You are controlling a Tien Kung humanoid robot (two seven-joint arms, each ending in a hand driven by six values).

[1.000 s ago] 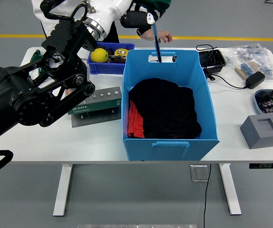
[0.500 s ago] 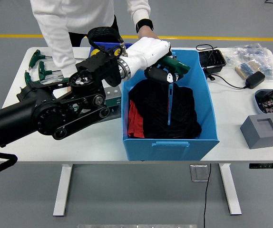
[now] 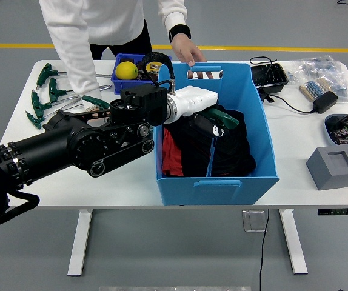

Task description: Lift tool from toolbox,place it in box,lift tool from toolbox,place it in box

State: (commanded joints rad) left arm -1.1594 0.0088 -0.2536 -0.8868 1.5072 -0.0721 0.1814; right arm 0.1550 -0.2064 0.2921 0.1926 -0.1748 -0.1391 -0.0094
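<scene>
My left arm reaches from the left over the wall of the big blue box [image 3: 271, 140]. Its white left hand [image 3: 202, 113] is inside the box, shut on a T-handle tool [image 3: 225, 118] with a green grip. The tool's thin shaft [image 3: 212, 154] hangs down toward the black cloth [image 3: 237, 150] on the box floor. A red cloth [image 3: 168, 153] lies under the black one at the left. Several more green-handled tools [image 3: 43, 97] lie at the table's far left. My arm hides the grey toolbox. A person's hand [image 3: 187, 52] rests by the box's far rim.
A small blue bin [image 3: 120, 84] with a yellow ball [image 3: 126, 70] and a tape measure [image 3: 154, 62] stands behind my arm. To the right are a black tray [image 3: 270, 76], a power adapter [image 3: 324, 101], plastic bags [image 3: 321, 74] and a grey block [image 3: 335, 167].
My left hand has swung right and down with the tool, from above the box's far rim into the box. The person's hand has shifted along the far rim.
</scene>
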